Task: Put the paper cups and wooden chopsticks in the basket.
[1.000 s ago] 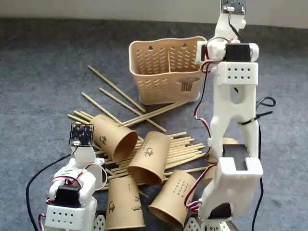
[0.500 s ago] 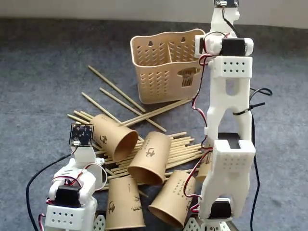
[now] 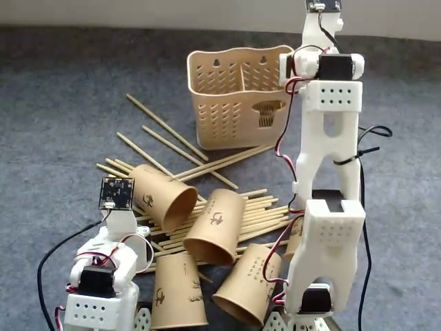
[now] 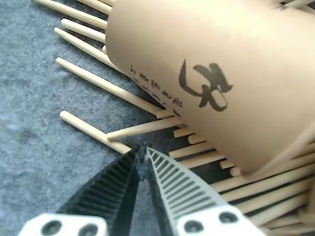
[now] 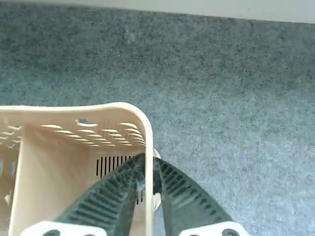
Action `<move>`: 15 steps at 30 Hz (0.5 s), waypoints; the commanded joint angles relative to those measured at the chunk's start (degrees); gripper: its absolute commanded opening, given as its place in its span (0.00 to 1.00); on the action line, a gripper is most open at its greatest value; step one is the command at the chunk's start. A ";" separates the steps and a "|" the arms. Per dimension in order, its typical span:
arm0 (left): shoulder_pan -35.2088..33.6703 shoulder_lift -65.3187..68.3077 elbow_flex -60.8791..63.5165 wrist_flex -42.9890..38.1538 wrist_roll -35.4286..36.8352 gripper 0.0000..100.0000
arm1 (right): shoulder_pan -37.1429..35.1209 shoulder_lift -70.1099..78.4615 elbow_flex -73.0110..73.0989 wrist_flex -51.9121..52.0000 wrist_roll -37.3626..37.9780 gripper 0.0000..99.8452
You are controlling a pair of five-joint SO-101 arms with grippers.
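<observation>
The tan slotted basket [image 3: 234, 96] stands at the back of the table. My right gripper [image 5: 147, 169] is shut on the basket's right wall [image 5: 147, 142], one finger inside and one outside. Several paper cups lie on their sides in front: one [image 3: 165, 196] beside my left arm, one [image 3: 215, 226] in the middle, two [image 3: 178, 291] [image 3: 248, 283] near the front edge. Wooden chopsticks [image 3: 255, 214] are piled under and around them. My left gripper [image 4: 142, 152] is shut with nothing in it, over chopstick ends [image 4: 98, 81] beside a printed cup [image 4: 221, 73].
Grey carpet [image 3: 62, 103] covers the table, with open room at the left and far right. Loose chopsticks [image 3: 165, 127] fan out left of the basket. The right arm's white links [image 3: 331, 172] stretch over the right part of the pile.
The right arm has stretched farther back and the basket has shifted back and turned slightly with it. The left arm has not moved.
</observation>
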 commanded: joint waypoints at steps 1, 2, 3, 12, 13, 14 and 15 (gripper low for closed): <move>1.01 -0.40 1.10 -0.53 0.35 0.01 | 0.31 -1.63 -1.98 -5.05 0.79 0.01; 1.01 -0.40 1.10 -0.53 0.35 0.01 | 0.31 -1.54 -1.98 -6.20 0.79 0.01; 1.01 -0.40 1.10 -0.53 0.35 0.01 | 0.31 -1.36 -1.89 -7.16 0.79 0.01; 0.92 -0.40 1.10 -0.53 0.35 0.01 | 0.40 -1.36 -1.45 -3.03 0.62 0.01; 0.92 -0.40 1.10 -0.53 0.35 0.01 | 0.40 -1.36 -1.45 -1.63 0.62 0.01; 0.92 -0.40 1.10 -0.53 0.35 0.01 | 0.40 -1.36 -1.45 -0.04 0.62 0.01; 0.92 -0.40 1.10 -0.53 0.35 0.01 | 0.40 -1.36 -1.45 1.54 0.62 0.03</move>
